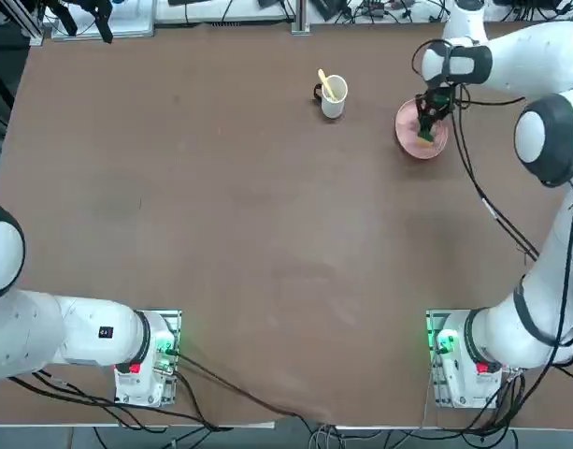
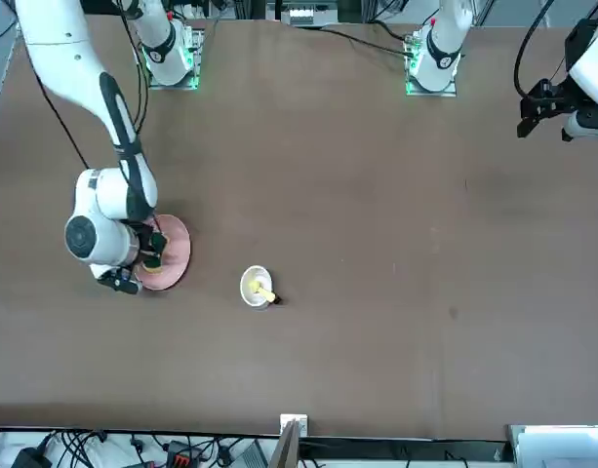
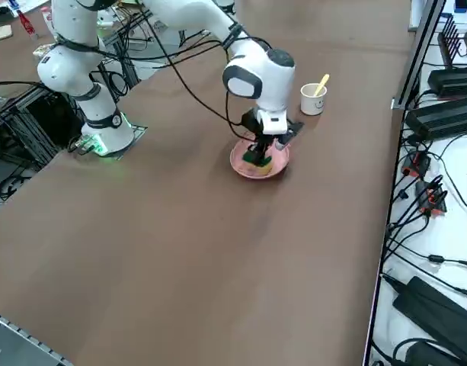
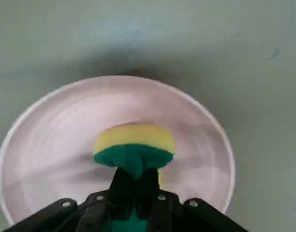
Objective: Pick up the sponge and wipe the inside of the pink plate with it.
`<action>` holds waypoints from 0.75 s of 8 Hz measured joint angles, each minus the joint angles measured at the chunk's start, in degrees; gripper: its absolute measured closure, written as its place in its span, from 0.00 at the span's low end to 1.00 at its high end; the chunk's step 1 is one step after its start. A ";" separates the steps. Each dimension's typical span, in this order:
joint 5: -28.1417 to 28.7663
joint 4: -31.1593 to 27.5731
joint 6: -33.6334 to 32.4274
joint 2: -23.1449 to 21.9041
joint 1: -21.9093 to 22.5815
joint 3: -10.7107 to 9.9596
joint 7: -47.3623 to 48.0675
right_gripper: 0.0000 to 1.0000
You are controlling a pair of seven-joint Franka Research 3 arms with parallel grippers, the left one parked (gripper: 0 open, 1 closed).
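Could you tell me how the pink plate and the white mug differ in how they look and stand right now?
The pink plate is wide, shallow and pale pink; the white mug is narrower, taller and white. The plate holds the sponge, gripped in the right pincer over its inside; the mug holds a yellow utensil and stands untouched. Both are round and rest on the table.

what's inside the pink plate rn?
The sponge, pinched by the right gripper, sits inside the pink plate. The rest of its inner surface looks bare; the patch under the sponge is hidden.
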 joint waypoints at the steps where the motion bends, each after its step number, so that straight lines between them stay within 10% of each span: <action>1: 0.05 0.09 -0.07 0.11 0.57 0.00 0.61 0.94; 6: 0.34 -0.68 -0.86 -0.15 1.35 -0.01 3.59 0.94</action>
